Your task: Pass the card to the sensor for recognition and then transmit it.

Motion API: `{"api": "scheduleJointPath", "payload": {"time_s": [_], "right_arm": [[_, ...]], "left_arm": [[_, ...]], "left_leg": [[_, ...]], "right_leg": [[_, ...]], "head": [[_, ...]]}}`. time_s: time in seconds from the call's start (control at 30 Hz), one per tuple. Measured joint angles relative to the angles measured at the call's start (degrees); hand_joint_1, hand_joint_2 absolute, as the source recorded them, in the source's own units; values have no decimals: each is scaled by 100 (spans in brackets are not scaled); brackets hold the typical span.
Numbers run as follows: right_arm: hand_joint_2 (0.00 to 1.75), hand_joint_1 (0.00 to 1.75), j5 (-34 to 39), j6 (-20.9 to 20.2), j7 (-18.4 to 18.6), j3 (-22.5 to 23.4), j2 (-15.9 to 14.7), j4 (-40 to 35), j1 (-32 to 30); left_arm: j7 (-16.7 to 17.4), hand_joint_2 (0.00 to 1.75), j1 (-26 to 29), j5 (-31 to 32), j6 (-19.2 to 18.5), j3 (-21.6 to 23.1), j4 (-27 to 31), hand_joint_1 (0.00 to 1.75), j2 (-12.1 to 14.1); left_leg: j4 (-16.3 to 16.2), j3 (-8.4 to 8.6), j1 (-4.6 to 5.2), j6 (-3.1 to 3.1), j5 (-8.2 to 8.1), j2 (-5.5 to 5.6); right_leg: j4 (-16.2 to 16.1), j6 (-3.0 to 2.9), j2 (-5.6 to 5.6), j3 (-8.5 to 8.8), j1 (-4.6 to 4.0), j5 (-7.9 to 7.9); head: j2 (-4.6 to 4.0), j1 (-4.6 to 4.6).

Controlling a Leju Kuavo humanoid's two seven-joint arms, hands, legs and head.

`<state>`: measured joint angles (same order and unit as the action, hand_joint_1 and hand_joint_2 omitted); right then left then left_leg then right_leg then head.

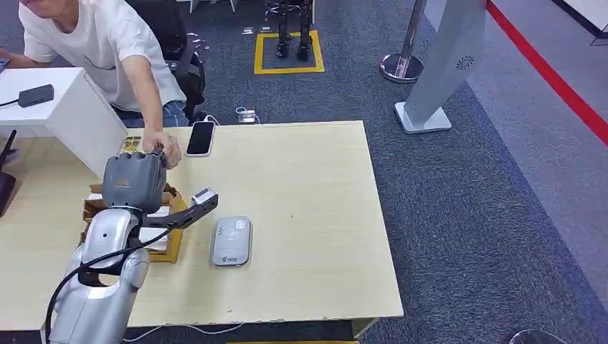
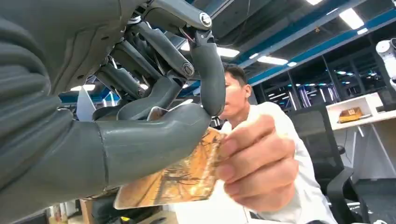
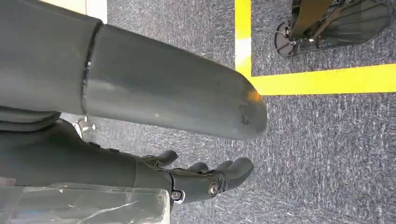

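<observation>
Pinching the orange patterned card [image 2: 180, 179] between thumb and fingers [image 2: 210, 74], left hand [image 1: 134, 179] is sharing it with the seated person's hand [image 2: 254, 170] above the light wooden counter [image 1: 308, 186], handover-style; right hand [image 3: 187, 179] is hanging open, holding nothing.

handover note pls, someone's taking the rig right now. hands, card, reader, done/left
Left hand: raised at the table's far left, thumb and a finger pinching the card; a person's hand grips the card's other end.
Right hand: hanging over the carpet, holds nothing, fingers open.
Sensor: grey reader flat on the table, apart from the left hand.
Done: cannot tell whether the card was scanned.
Left: if this is the final handover, release to the person; otherwise take the card to the sensor first.
</observation>
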<state>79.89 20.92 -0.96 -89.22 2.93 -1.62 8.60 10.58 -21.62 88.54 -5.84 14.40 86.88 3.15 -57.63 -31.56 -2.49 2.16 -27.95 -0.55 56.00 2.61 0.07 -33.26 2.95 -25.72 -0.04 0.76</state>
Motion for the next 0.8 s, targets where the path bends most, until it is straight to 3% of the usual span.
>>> {"api": "scheduleJointPath", "payload": {"time_s": [0.8], "right_arm": [[0, 0, 7, 0, 9, -2, -4, 0, 1]], "left_arm": [[-164, 175, -56, 0, 33, 2, 0, 175, -22]], "left_leg": [[0, 0, 0, 0, 0, 0]], "right_leg": [[0, 0, 0, 0, 0, 0]], "head": [[0, 2]]}}
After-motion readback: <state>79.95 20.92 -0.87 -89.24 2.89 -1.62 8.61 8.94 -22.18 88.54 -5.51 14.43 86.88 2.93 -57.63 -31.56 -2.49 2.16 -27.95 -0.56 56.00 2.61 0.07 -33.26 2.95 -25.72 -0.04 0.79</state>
